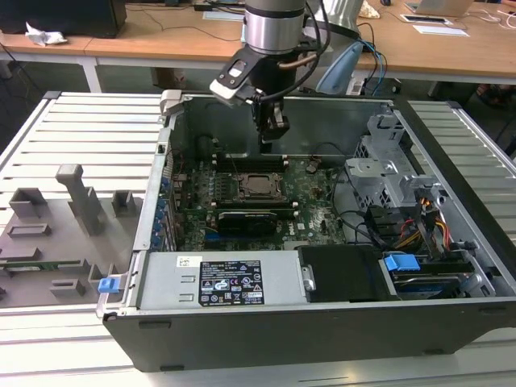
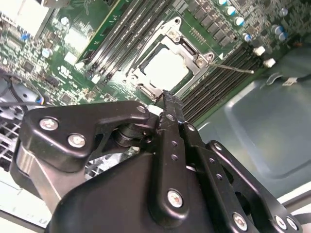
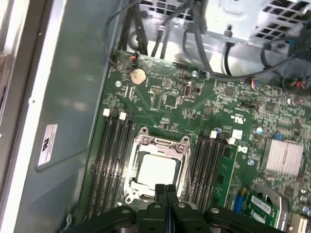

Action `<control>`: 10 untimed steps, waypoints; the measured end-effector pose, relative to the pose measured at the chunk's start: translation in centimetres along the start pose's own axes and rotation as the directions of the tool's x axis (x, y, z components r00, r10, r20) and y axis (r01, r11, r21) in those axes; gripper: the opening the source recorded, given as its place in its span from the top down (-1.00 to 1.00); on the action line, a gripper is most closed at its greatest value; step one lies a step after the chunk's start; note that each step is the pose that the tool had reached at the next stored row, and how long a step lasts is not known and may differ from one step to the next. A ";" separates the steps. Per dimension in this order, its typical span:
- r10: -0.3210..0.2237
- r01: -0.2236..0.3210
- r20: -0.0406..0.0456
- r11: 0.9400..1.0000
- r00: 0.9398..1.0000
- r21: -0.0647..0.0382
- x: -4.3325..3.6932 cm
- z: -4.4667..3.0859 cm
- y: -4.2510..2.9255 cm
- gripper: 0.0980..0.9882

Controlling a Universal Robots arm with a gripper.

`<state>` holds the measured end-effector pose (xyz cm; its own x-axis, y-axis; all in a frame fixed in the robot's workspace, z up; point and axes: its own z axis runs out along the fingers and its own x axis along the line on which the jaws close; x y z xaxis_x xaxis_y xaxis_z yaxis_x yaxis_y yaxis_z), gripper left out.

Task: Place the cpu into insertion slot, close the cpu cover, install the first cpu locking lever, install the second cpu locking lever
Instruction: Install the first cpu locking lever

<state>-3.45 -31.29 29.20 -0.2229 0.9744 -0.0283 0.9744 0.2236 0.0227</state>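
Note:
The cpu point(image 3: 156, 169) lies flat in the insertion slot point(image 1: 256, 186), its pale silver top point(image 2: 165, 68) showing through the window of the cpu cover point(image 3: 162, 144). The cover's silver frame point(image 2: 181, 42) lies down over the chip. A thin wire locking lever point(image 2: 233, 68) sticks out sideways from one corner of the socket. My gripper point(image 1: 270, 135) hangs above the board, just behind the socket in the exterior view. Its black fingers are shut together on nothing in both wrist views point(image 3: 165, 188) point(image 2: 165, 96).
Long black memory slots point(image 3: 112, 160) flank the socket on both sides. A long black card point(image 1: 254, 219) lies in front of it, then the power supply point(image 1: 218, 278). A drive cage point(image 1: 387, 173) and cables point(image 1: 419, 230) fill the case's right. Grey fixtures point(image 1: 64, 218) sit outside on the left.

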 end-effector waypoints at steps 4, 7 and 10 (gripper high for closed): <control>-0.097 0.097 -0.002 0.995 0.995 -0.002 0.00 0.02 0.00 0.98; -0.181 0.181 -0.004 0.983 0.983 -0.004 0.00 0.04 0.00 0.98; -0.238 0.238 -0.005 0.971 0.971 -0.005 0.00 0.05 0.00 0.98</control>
<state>-3.45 -31.29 29.15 -0.4484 0.8934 -0.0275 0.8933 0.4489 0.0206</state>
